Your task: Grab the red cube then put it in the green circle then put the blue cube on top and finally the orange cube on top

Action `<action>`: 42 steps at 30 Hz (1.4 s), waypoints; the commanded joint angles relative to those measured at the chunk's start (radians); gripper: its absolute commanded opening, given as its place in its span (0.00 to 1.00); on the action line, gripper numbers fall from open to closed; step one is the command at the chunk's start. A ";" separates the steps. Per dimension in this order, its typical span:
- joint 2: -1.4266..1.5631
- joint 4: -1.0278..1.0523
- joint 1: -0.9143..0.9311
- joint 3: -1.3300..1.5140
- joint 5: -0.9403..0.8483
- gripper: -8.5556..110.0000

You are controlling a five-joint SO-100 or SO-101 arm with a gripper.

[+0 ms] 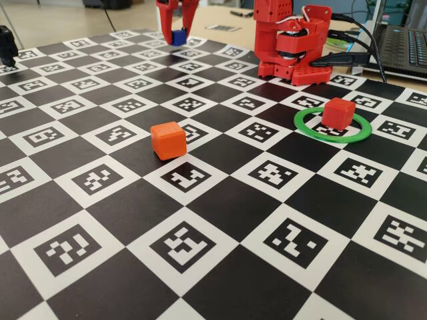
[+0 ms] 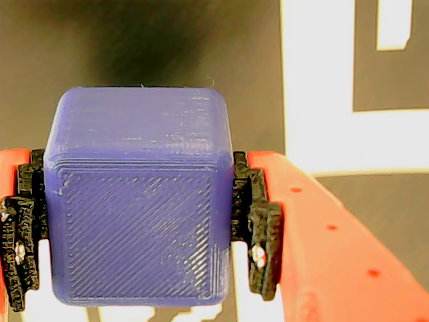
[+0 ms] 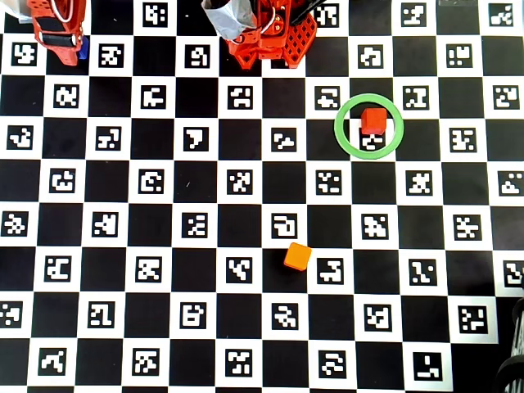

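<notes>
Black-and-white checkered mat printed with square coded markers, spread over a tabletop, with a laptop and cables at the far right edge in the fixed view. At the mat's far corner, gripper closed on the blue cube, clamped flat-sided between black ridged pads on red printed fingers; whether lifted or resting on the mat, impossible to tell. Cube squarely aligned with the jaws, matte, rounded at the edges, layered print lines running diagonally across its near face in the wrist view; no long axis to speak of. Well away from the gripper, across the mat past the arm's red base in the overhead view, the red cube sitting inside the green circle, toward the ring's far side, the thin flat ring lying on the mat. Orange cube alone on a black square, well apart from gripper and ring alike, turned slightly off the grid. Open mat between the three, only the base standing near the line from gripper to ring.
</notes>
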 commanded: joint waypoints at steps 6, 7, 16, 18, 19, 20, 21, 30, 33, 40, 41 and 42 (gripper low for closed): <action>0.189 0.179 -0.086 -0.215 0.043 0.15; 0.201 0.204 -0.101 -0.232 0.054 0.14; 0.357 0.445 -0.348 -0.298 0.256 0.14; 0.388 0.486 -0.437 -0.293 0.339 0.14; 0.403 0.505 -0.488 -0.290 0.385 0.14; 0.417 0.520 -0.541 -0.285 0.440 0.14; 0.431 0.532 -0.598 -0.281 0.494 0.14; 0.495 0.600 -1.138 -0.238 0.999 0.13; 0.497 0.600 -1.310 -0.196 1.154 0.12; 0.482 0.589 -1.643 -0.149 1.434 0.12; 0.479 0.589 -1.686 -0.149 1.482 0.11; 0.477 0.589 -1.727 -0.147 1.528 0.11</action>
